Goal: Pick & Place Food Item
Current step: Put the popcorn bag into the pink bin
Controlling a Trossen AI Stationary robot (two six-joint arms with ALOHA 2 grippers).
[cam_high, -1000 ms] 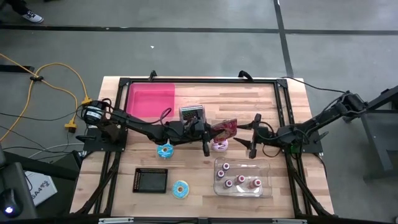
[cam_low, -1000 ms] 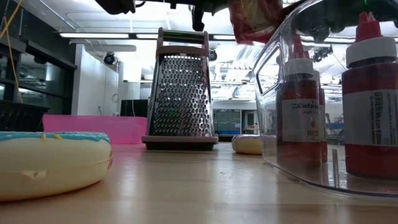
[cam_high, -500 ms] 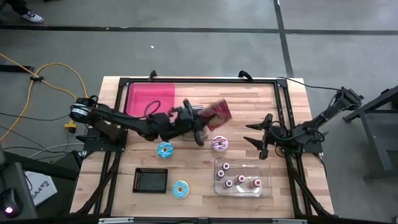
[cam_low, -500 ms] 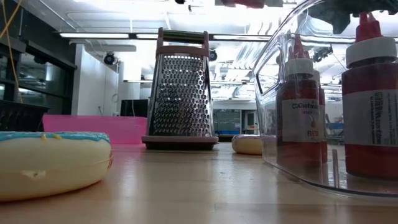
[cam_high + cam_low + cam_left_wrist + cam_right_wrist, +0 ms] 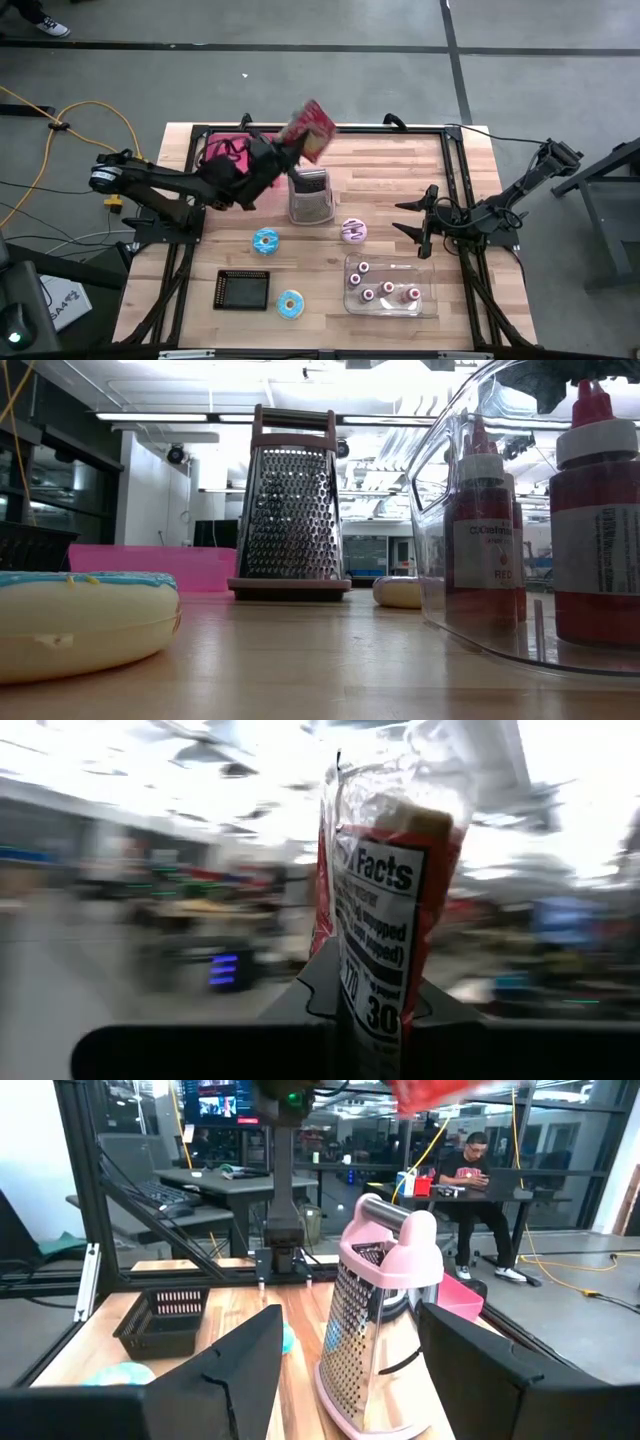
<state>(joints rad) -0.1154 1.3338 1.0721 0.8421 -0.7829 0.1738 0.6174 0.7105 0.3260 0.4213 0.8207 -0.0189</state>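
Snack bag (image 5: pixel 309 130), red w/ a nutrition label, is pinched in the left gripper (image 5: pixel 288 146), jaws clamped on its lower edge, bag standing up between the fingers (image 5: pixel 300 1020). From above it sits raised over the table's far edge, at 12 o'clock from the grater (image 5: pixel 310 196), and at 3 o'clock of the pink tray (image 5: pixel 222 152), which the left arm partly covers; tray contents can't be seen.

Right gripper (image 5: pixel 418 215) waits at 3 o'clock of the pink donut (image 5: pixel 353 232), jaws wide, nothing in them.

Clear bin (image 5: pixel 392 284) at 6 o'clock of that donut holds 5 red bottles (image 5: pixel 387 289). Black basket (image 5: pixel 242 289) near front left, looks to hold nothing. 2 blue donuts: 1 (image 5: pixel 265 240) at 8 o'clock of grater, 1 (image 5: pixel 290 304) just right of the basket.
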